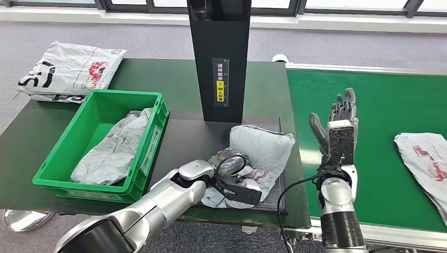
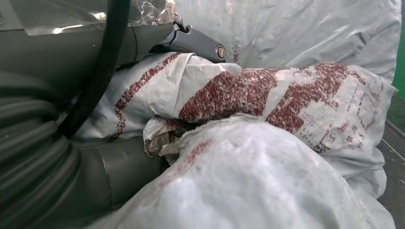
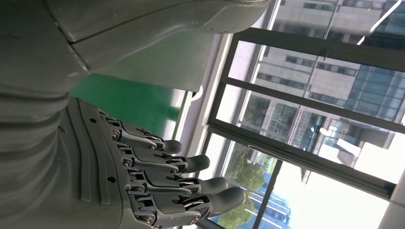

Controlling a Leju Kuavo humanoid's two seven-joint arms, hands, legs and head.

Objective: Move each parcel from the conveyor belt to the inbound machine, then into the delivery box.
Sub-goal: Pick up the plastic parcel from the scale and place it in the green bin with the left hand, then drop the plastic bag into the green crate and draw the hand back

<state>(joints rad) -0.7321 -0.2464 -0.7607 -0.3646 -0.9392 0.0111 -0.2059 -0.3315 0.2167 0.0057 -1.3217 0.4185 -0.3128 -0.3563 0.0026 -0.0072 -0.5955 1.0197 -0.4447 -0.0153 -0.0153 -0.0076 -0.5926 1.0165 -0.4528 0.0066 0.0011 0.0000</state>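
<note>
A crumpled white parcel (image 1: 266, 146) with red print lies on the black platform (image 1: 184, 142) of the inbound machine, in front of its black column (image 1: 219, 58). My left hand (image 1: 232, 179) grips the parcel's near edge; in the left wrist view the parcel (image 2: 267, 95) bulges around my thumb and hides most of the fingers. My right hand (image 1: 340, 124) stands upright with fingers spread and holds nothing, above the near left edge of the green conveyor belt (image 1: 379, 110); it also appears as the right hand (image 3: 157, 186). A second white parcel (image 1: 427, 158) lies on the belt at the right.
A green delivery box (image 1: 84, 187) stands left of the platform with a grey-white parcel (image 1: 113, 147) inside it. More white parcels (image 1: 68, 68) are stacked at the dark table's far left corner. Windows run along the back wall.
</note>
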